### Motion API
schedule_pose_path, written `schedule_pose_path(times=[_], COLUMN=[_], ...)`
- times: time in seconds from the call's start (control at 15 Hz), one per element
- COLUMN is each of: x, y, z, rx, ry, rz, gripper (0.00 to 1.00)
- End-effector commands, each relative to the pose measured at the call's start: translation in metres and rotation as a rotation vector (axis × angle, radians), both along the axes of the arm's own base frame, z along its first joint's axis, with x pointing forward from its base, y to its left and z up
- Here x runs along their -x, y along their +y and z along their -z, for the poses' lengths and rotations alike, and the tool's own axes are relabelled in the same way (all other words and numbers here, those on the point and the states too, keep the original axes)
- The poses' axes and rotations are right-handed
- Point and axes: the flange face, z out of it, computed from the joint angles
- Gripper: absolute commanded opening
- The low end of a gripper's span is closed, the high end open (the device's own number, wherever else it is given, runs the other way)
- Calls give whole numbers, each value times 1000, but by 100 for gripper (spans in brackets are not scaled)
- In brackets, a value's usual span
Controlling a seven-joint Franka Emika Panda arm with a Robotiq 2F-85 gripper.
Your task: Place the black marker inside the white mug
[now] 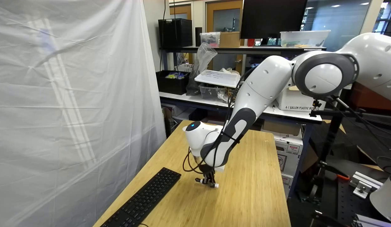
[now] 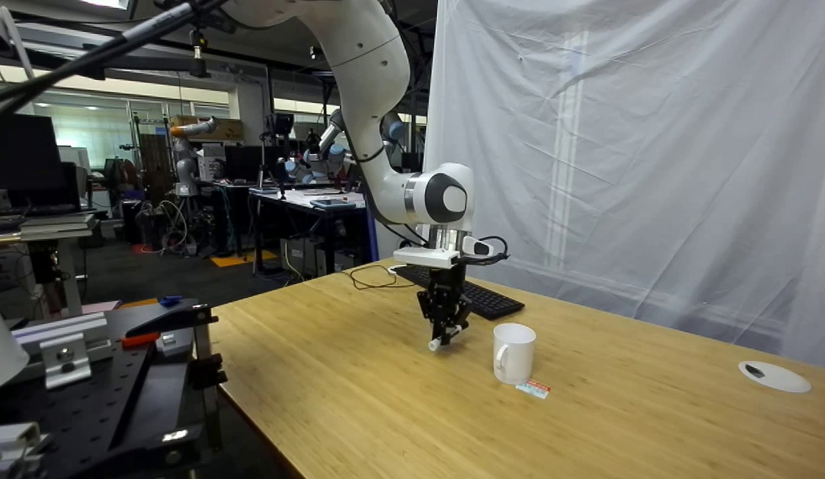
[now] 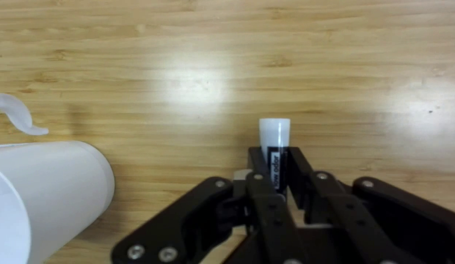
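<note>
My gripper (image 3: 275, 152) is shut on the black marker (image 3: 274, 132), with one finger on each side of its barrel. The marker lies level, its white end sticking out past the fingertips. In an exterior view the gripper (image 1: 209, 183) holds the marker (image 1: 199, 180) close to the tabletop; whether they touch I cannot tell. In an exterior view the gripper (image 2: 446, 332) and the marker's white end (image 2: 435, 344) are beside the white mug (image 2: 514, 354), apart from it. The mug stands upright, handle toward that camera. In the wrist view the mug (image 3: 66, 187) is at the left.
A black keyboard (image 1: 145, 198) lies along the curtain side of the wooden table (image 1: 246, 195); it also shows behind the gripper (image 2: 486, 301). A small red and blue sticker (image 2: 534, 388) lies at the mug's base. A white disc with a dark spot (image 2: 785, 379) is farther right.
</note>
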Motion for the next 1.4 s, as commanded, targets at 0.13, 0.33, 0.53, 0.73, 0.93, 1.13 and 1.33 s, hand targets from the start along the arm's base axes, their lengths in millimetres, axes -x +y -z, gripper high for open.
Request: schedule_pose_path(times=[0.13, 0.33, 0.53, 0.73, 0.93, 1.13, 1.33], x=[-6, -14, -22, -20, 0, 35, 67], y=[1, 2, -13, -40, -71, -96, -120], z=[-34, -56, -94, -147, -202, -249, -277], rx=[21, 51, 91, 118, 151, 191, 236], ry=[-55, -106, -203, -294, -390, -504, -632], rz=[50, 134, 292, 454, 606, 720, 817], gripper=[5, 5, 5, 5, 5, 5, 5])
